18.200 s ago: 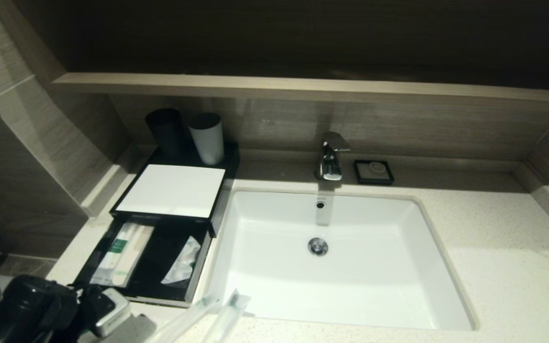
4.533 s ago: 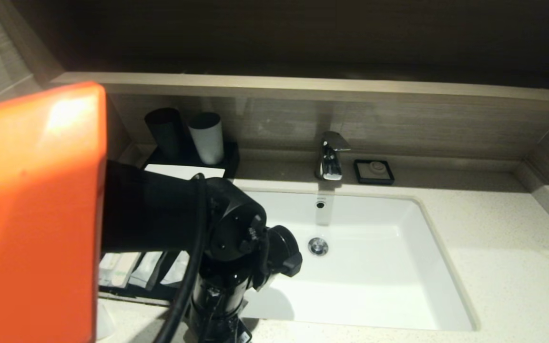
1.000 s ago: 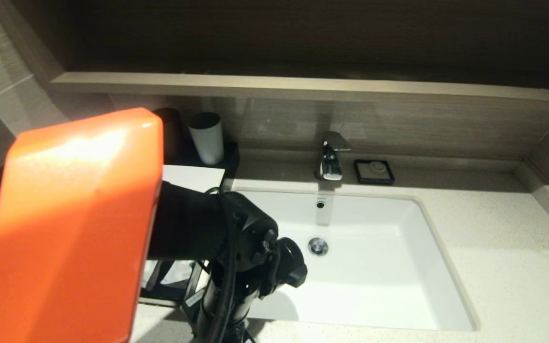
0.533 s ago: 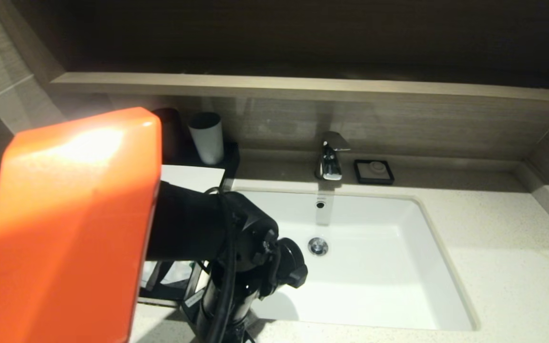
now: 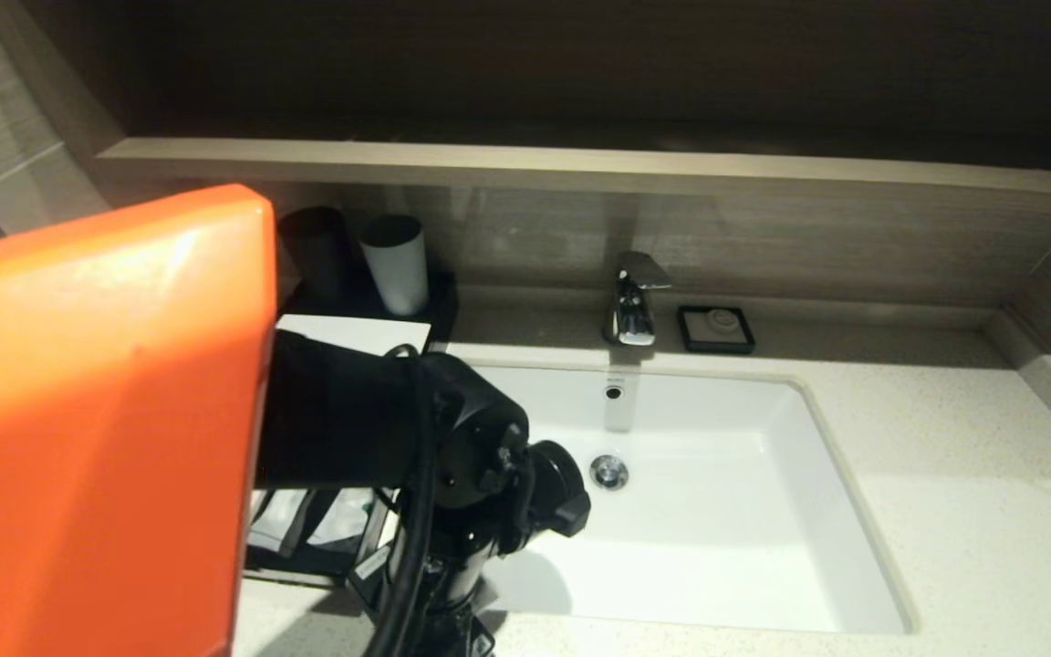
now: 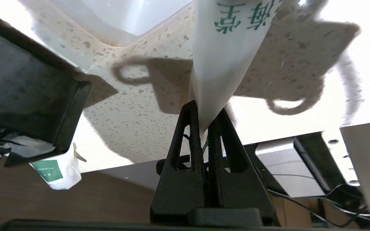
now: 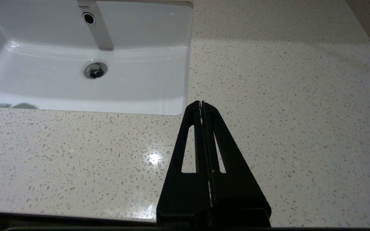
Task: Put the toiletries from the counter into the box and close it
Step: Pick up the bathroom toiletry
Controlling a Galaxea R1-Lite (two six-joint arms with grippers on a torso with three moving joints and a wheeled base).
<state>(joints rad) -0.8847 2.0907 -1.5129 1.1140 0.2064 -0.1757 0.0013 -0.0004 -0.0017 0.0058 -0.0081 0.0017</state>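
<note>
Since half a second before, the left arm's orange shell (image 5: 97, 429) had slid toward nine o'clock in the head view, uncovering the black cup (image 5: 311, 251) that it had hidden. The arm reached in from the nine o'clock side; its black forearm bent at the wrist and pointed down toward six o'clock, over the counter (image 5: 972, 547) at the basin's (image 5: 717, 511) near left corner.

In the left wrist view the left gripper (image 6: 204, 123) was clamped on the lower end of a long white sachet (image 6: 223, 57) printed with green characters. The sachet rose from between the two black fingers (image 6: 185, 128) and widened toward twelve o'clock in that picture, hanging clear above the speckled stone. Its shadow and the gripper's lay on the counter behind it.

The box (image 5: 357, 330) stood at the arm's far side, at about ten o'clock from the basin, with its white top panel partly showing. Its drawer (image 5: 306, 538) was pulled out, with pale packets lying inside. In the left wrist view a small white packet with a green square label (image 6: 55, 171) sat just under the drawer's black corner (image 6: 66, 128), at about eight o'clock from the gripper.

The white cup (image 5: 395, 263) stood beside the black one behind the box. The right gripper (image 7: 201, 104) hung parked over bare counter at the basin's near right corner, its fingers pressed together on nothing.
</note>
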